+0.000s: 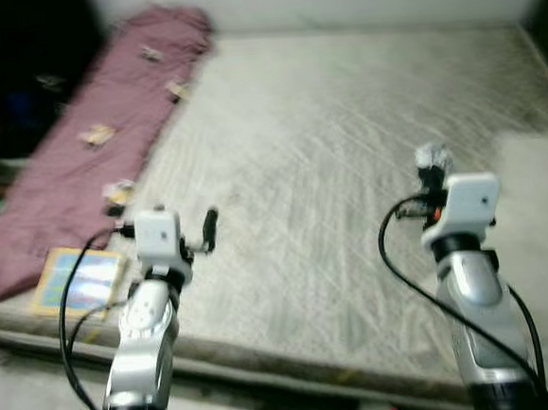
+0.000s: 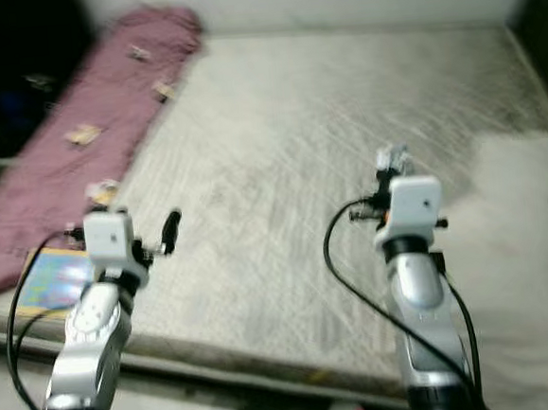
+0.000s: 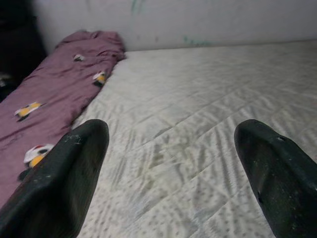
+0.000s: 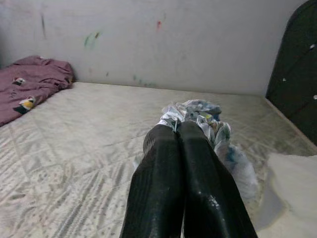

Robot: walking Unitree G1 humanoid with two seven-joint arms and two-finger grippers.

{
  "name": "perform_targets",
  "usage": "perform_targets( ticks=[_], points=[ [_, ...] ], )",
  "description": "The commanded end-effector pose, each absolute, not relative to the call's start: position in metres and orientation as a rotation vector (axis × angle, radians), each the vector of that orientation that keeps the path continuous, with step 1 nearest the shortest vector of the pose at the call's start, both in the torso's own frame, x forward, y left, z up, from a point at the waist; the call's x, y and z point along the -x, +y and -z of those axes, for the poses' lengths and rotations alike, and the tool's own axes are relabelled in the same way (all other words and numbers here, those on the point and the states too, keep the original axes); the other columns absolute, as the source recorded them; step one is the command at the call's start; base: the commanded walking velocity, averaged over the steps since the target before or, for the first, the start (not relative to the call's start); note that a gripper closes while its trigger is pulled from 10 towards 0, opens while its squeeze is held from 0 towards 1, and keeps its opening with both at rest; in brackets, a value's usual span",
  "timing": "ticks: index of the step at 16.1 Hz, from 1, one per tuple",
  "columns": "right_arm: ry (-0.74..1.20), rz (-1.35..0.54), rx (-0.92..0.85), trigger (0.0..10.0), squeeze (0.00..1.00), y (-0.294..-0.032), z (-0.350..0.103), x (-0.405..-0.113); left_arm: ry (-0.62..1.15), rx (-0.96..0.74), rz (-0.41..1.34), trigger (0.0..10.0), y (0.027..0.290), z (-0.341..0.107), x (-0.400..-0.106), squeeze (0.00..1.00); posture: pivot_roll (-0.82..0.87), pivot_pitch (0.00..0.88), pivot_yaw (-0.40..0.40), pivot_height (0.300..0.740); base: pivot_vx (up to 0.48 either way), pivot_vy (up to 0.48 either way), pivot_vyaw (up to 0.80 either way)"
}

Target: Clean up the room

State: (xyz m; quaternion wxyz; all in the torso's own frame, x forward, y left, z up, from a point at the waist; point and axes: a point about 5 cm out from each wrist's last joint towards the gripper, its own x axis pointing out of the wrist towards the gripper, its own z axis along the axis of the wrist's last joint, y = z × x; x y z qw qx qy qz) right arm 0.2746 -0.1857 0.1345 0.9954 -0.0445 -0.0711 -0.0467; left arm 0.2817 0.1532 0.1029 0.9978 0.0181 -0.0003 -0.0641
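We stand at the foot edge of a bare, quilted off-white mattress point(image 1: 347, 161), our right gripper point(image 4: 178, 130) pinched tight on a crumpled, shiny plastic wrapper point(image 4: 218, 134) held above it; our left gripper point(image 3: 171, 148) hangs with its fingers spread wide, holding nothing. The thin wrapper could slip free as we turn. A rumpled maroon blanket point(image 1: 88, 134) lines the left edge; the mattress centre offers open room.

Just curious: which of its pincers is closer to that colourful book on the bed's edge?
Left. The left pincer hovers just beside the book; the right pincer, clutching a crumpled wrapper, is far across the mattress.
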Motion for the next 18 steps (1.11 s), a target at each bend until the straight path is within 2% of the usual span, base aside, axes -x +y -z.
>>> perform_targets(
  ticks=[1, 6, 12, 18],
  points=[
    [-0.161, 0.048, 0.093, 10.0, 0.0, -0.172, -0.138, -0.279, 0.031, -0.052, 0.076, 10.0, 0.171, -0.097, -0.277, 0.0, -0.08, 0.0, 0.074, 0.74, 0.0, 0.0, 0.0],
    [-0.109, 0.049, 0.112, 10.0, 0.0, -0.175, -0.128, -0.277, 0.041, -0.03, 0.074, 10.0, 0.17, -0.094, -0.277, 0.0, -0.08, 0.0, 0.069, 0.74, 0.0, 0.0, 0.0],
    [-0.114, 0.043, 0.038, 10.0, 0.0, -0.17, -0.13, -0.283, 0.042, -0.006, 0.077, 10.0, 0.172, -0.095, -0.279, 0.0, -0.09, 0.0, 0.074, 0.74, 0.0, 0.0, 0.0],
    [-0.118, 0.04, 0.038, 10.0, 0.0, -0.171, -0.13, -0.284, 0.039, 0.002, 0.085, 10.0, 0.171, -0.097, -0.282, 0.0, -0.09, 0.0, 0.072, 0.74, 0.0, 0.453, -0.67]
  ],
)
